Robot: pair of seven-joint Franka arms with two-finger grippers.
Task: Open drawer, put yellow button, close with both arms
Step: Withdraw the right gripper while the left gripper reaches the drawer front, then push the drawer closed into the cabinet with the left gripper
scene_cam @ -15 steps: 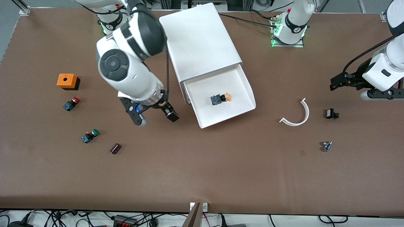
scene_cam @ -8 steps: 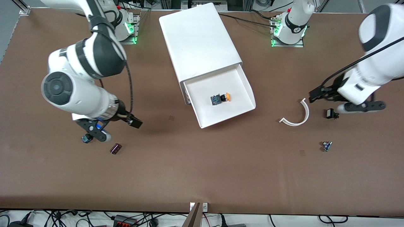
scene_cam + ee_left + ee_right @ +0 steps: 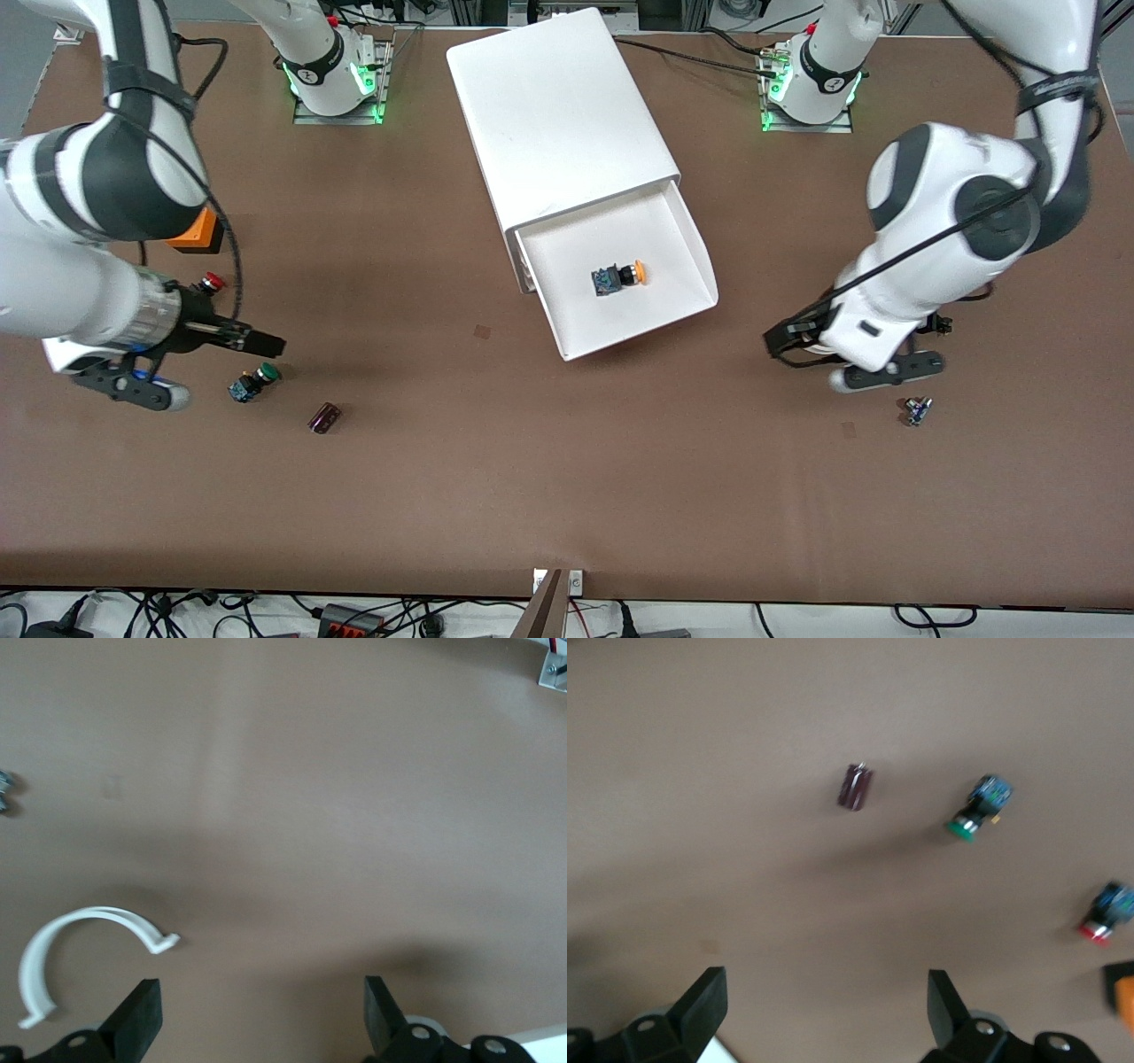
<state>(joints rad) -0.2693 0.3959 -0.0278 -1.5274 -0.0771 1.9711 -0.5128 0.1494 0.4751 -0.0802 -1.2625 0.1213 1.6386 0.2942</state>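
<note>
- The topmost shallow white plastic drawer [image 3: 620, 275] of the white boxy cabinet [image 3: 558, 115] stands pulled out, and the small yellow-capped push-button with its black-and-blue body [image 3: 617, 277] lies on its side on the drawer floor — so, as I judge it, only the closing is left.
- The right gripper [image 3: 190, 363] hangs over the table at the right arm's end, just beside the green-capped button [image 3: 252, 383] and the red-capped button [image 3: 208, 283]; its fingers are spread, holding nothing.
- The left gripper [image 3: 842, 359] is over the curved white plastic strip [image 3: 80, 948], well apart from the drawer, its fingers likewise released and empty.
- Risk: both grippers are away from the drawer front — uneven pushes could skew the drawer, jam it, or perhaps slide the light-looking cabinet.
- A low sweep could knock the loose buttons or the strip.
</note>
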